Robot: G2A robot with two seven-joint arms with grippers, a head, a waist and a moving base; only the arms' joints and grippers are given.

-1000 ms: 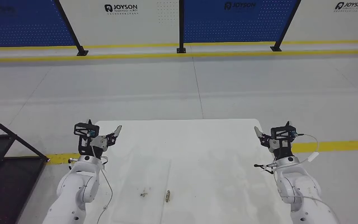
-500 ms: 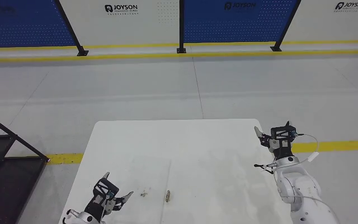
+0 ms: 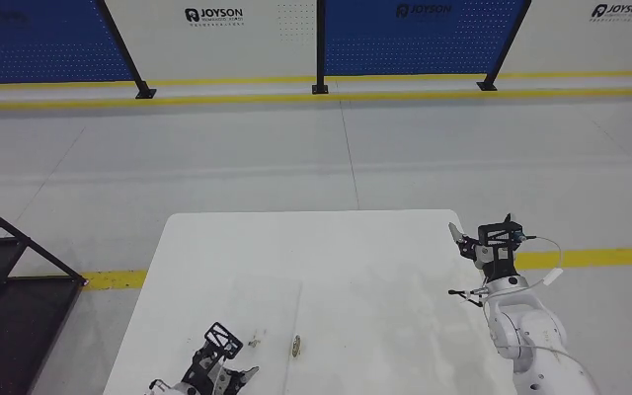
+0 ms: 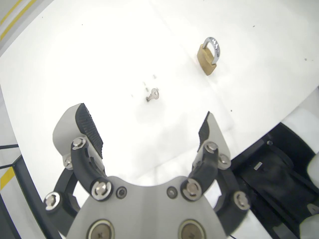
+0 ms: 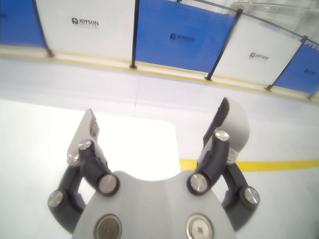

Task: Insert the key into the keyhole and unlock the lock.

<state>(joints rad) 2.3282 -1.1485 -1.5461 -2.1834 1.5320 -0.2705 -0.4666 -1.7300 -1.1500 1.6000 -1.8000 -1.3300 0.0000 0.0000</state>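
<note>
A small silver key [image 4: 152, 94] stands upright on the white table [image 3: 375, 276], near its front edge. To the key's right in the top view, a brass padlock [image 4: 208, 58] with a shiny shackle stands upright. From above, the key [image 3: 254, 343] and padlock [image 3: 295, 345] are a short way apart. My left gripper [image 4: 145, 112] is open, hovering just short of the key with nothing between its fingers; from above, this gripper [image 3: 235, 367] sits at the front edge, left of the key. My right gripper [image 5: 157, 108] is open and empty over the table's far right corner [image 3: 479, 237].
A black frame [image 3: 39, 267] stands on the floor left of the table. Blue and white fence panels [image 3: 316, 39] with yellow floor lines run across the back. The table's middle and far half are bare white surface.
The left arm has swung from the table's far left corner down to the front edge and then shifted right, closer to the key. The right arm, key and padlock have not moved.
</note>
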